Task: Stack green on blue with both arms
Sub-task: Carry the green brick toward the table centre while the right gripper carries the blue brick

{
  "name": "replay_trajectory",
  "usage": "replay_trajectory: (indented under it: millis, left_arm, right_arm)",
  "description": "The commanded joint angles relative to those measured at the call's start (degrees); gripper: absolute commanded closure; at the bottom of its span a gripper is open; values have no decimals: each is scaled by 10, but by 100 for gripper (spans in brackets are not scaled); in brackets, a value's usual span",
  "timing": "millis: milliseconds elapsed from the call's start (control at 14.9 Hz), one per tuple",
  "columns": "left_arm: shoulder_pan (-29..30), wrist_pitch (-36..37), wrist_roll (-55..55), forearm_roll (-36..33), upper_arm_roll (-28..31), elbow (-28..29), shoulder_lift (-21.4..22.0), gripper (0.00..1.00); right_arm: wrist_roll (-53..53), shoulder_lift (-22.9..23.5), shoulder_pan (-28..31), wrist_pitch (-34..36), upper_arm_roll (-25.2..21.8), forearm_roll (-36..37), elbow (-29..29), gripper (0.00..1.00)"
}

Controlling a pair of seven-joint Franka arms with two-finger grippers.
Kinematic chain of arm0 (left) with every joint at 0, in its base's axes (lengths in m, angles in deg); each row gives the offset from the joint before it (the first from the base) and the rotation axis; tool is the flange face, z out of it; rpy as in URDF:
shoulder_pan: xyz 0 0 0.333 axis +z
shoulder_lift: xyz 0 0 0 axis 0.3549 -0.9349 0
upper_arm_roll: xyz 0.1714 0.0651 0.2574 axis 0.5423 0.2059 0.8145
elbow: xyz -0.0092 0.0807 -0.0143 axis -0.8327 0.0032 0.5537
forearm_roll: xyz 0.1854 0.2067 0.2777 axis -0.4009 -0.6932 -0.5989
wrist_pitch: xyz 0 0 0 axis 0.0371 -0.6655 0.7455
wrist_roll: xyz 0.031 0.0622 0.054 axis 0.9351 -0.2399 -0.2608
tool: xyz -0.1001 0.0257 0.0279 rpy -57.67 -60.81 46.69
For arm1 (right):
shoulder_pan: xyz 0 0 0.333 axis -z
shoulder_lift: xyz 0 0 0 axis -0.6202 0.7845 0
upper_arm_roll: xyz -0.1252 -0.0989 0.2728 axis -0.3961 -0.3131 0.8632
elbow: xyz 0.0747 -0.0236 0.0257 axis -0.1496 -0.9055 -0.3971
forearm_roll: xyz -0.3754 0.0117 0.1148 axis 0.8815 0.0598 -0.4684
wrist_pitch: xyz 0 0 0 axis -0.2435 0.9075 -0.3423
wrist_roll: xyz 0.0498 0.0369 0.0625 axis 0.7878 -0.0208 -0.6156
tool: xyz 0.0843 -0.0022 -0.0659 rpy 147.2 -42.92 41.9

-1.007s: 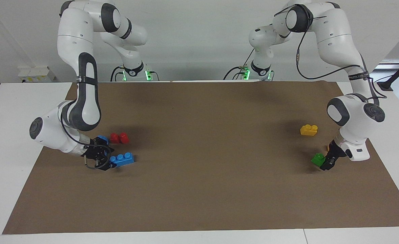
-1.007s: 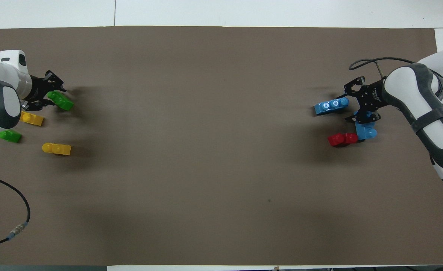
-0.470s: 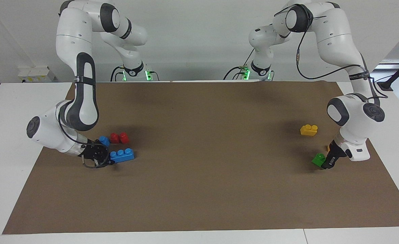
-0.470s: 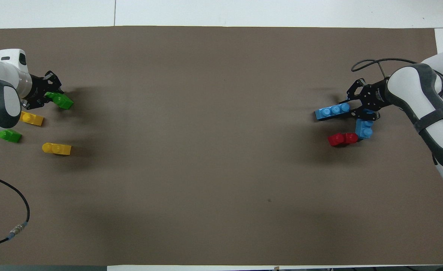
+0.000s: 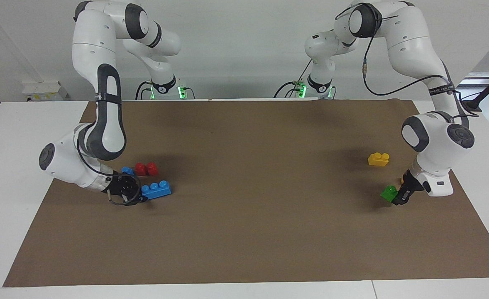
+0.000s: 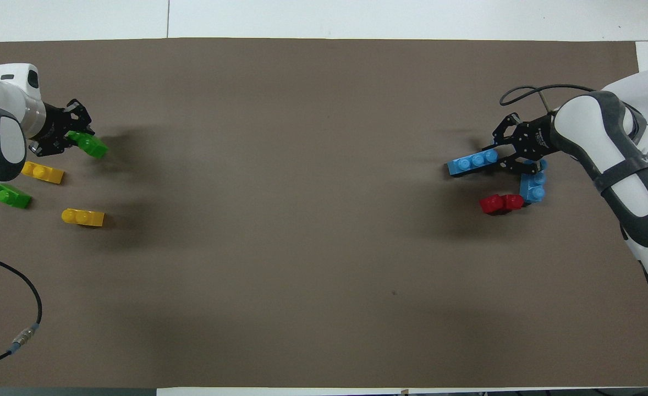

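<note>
My right gripper (image 5: 138, 195) (image 6: 498, 157) is shut on one end of a long blue brick (image 5: 156, 190) (image 6: 472, 163) and holds it level, just above the brown mat. The second blue brick (image 6: 533, 187) lies beside the red brick (image 5: 146, 169) (image 6: 500, 203), nearer to the robots than the held one. My left gripper (image 5: 396, 199) (image 6: 79, 137) is shut on a green brick (image 5: 389, 193) (image 6: 91, 146), low over the mat at the left arm's end. The second green brick (image 6: 7, 195) lies nearer to the robots; the left arm hides it in the facing view.
Two yellow bricks (image 6: 42, 173) (image 6: 83, 217) lie near the green ones; one shows in the facing view (image 5: 378, 159). A black cable (image 6: 24, 308) hangs in the air from the left arm. The brown mat (image 5: 261, 174) is bare between the two groups.
The right gripper has closed on the blue brick and moved it slightly toward the table's middle. The left gripper has closed on the green brick, which has hardly moved.
</note>
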Motion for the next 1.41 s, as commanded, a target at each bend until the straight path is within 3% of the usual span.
replay_trajectory:
  millis: [0,269,806,1074,1343]
  left_arm:
    - [-7,45,8,-5,4,9,43,100]
    - [-34,89,116,-3,4,12,79,100]
    - [-90,130,429,-2,3,38,140,100]
    - [-138,123,572,-2,3,98,192,100]
    - [-218,115,696,-2,4,110,201,100]
  right_arm:
    - [76,-9,-13,16,0,-35,24,100]
    - [111,-43,-49,62,1,-35,50,100]
    - [335,-116,-197,54,-1,-16,-5,100]
    - [455,-144,-267,-63,1,4,-94,100]
    - [482,-168,-299,-152,2,0,-184,100]
